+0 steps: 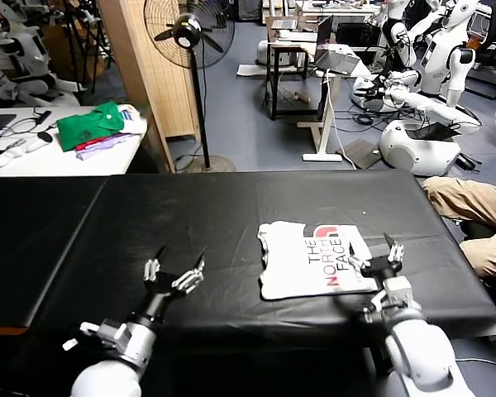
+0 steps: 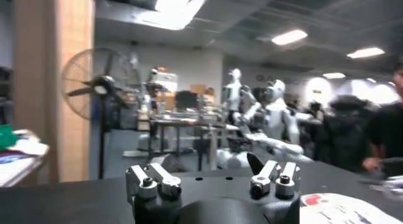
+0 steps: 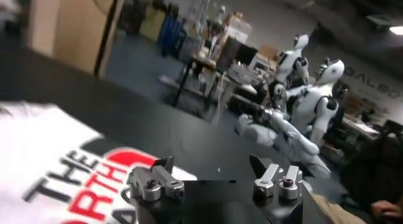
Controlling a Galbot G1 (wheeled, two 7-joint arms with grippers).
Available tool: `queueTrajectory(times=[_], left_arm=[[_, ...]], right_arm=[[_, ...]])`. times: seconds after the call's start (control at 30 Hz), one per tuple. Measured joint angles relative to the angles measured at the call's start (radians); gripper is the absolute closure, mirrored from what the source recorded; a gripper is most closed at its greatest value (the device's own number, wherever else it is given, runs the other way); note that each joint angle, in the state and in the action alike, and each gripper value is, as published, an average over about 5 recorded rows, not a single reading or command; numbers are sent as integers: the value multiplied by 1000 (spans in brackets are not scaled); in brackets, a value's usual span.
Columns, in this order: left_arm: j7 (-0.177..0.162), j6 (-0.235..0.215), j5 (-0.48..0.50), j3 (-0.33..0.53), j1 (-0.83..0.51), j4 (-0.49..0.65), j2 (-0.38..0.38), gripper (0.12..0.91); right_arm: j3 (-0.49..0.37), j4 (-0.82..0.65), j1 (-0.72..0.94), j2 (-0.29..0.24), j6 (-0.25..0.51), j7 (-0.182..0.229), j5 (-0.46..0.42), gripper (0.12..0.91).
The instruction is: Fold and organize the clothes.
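Note:
The white T-shirt [image 1: 310, 260] lies folded on the black table [image 1: 190, 215], lettering side up, with black and red "THE NORTH FACE" text and a red logo. My right gripper [image 1: 370, 252] is open and empty, well above the shirt's right edge near the table's front. In the right wrist view the shirt [image 3: 50, 156] lies under and beside the open right gripper [image 3: 211, 165]. My left gripper [image 1: 179, 265] is open and empty over bare table left of the shirt. In the left wrist view the left gripper [image 2: 214, 168] is open, with a corner of the shirt [image 2: 343, 209] beside it.
A white side table [image 1: 58, 153] at the back left holds green [image 1: 91, 124] and purple folded garments. A standing fan [image 1: 190, 33] and a wooden panel stand behind the table. A seated person's legs [image 1: 471, 211] are at the right edge. Other robots stand in the back.

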Motion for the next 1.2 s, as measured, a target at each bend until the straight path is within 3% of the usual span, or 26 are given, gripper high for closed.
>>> queueTrajectory(times=[0.13, 0.3, 0.63, 0.97, 1.2], left_arm=[[-31, 3, 0, -26, 45, -13, 29, 232], [-46, -1, -18, -84, 137, -17, 42, 232], [-21, 55, -54, -220, 327, -45, 48, 232], [-74, 223, -96, -305, 436, -111, 48, 232], [-55, 254, -105, -342, 480, -137, 53, 232]], right_arm=[[7, 68, -111, 14, 49, 15, 51, 227], [20, 147, -240, 35, 124, 43, 103, 227], [7, 244, -423, 55, 203, 78, 92, 227], [-25, 240, -541, 74, 196, 157, 68, 227], [-28, 236, -562, 77, 137, 167, 102, 227]])
